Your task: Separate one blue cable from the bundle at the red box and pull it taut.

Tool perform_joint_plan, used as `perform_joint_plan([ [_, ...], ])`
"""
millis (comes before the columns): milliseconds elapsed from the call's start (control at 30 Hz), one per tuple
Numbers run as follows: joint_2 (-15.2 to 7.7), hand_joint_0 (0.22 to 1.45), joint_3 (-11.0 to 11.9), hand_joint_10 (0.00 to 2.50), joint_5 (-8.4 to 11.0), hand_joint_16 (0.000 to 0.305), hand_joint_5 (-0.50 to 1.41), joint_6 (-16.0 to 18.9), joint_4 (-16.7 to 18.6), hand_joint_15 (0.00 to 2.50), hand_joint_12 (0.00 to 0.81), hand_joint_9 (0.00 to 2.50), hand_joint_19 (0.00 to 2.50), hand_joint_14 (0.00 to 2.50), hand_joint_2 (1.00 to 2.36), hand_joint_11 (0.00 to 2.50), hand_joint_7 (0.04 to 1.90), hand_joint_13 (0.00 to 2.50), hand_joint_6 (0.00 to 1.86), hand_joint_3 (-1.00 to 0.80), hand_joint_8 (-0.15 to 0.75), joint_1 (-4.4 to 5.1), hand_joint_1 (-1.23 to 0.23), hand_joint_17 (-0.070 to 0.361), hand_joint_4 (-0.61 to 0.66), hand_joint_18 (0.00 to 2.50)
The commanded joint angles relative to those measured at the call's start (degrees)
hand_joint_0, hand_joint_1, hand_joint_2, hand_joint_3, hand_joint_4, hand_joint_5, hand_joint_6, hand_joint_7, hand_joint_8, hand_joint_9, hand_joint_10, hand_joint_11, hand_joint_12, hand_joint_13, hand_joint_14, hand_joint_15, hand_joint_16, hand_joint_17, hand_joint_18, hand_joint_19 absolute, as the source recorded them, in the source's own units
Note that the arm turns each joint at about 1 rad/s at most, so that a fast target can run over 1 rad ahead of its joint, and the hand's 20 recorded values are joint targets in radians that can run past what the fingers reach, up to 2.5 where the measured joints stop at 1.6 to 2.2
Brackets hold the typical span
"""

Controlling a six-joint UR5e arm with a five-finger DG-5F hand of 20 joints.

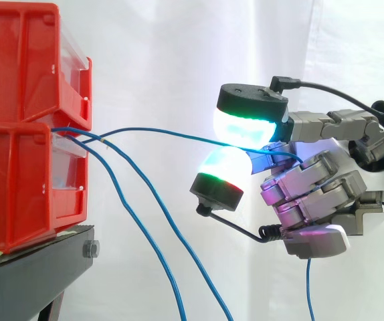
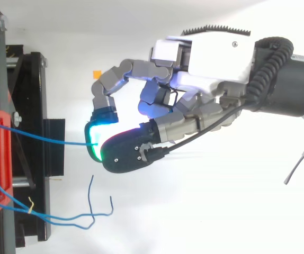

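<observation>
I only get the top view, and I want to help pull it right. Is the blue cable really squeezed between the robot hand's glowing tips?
Observer: Yes. From the side, the robot hand pinches one blue cable between two glowing pads, one above the other.
Operator: Is it tight?
Observer: Not quite. It bows gently between the red bins and the pads.
Operator: Where do the other cables go?
Observer: Two other blue cables droop from the bins, down past the black stand.
</observation>
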Motion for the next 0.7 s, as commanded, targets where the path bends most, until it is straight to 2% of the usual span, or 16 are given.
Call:
perform_joint_plan([
  [0, 0.0, 0.61, 0.0, 2.50, -0.04, 0.085, -0.08, 0.0, 0.0, 0.94, 0.476, 1.42, 0.78, 2.50, 1.01, 1.53, 1.16, 1.47, 0.85, -0.02, 0.446, 0.00, -0.68, 0.192, 0.11, 1.47],
  [667, 0.0, 0.61, 0.0, 2.50, 0.04, 0.085, -0.08, 0.0, 0.0, 0.97, 0.471, 1.42, 0.79, 2.50, 1.01, 1.55, 1.18, 1.45, 0.85, -0.02, 0.434, 0.00, -0.68, 0.192, 0.11, 1.45],
])
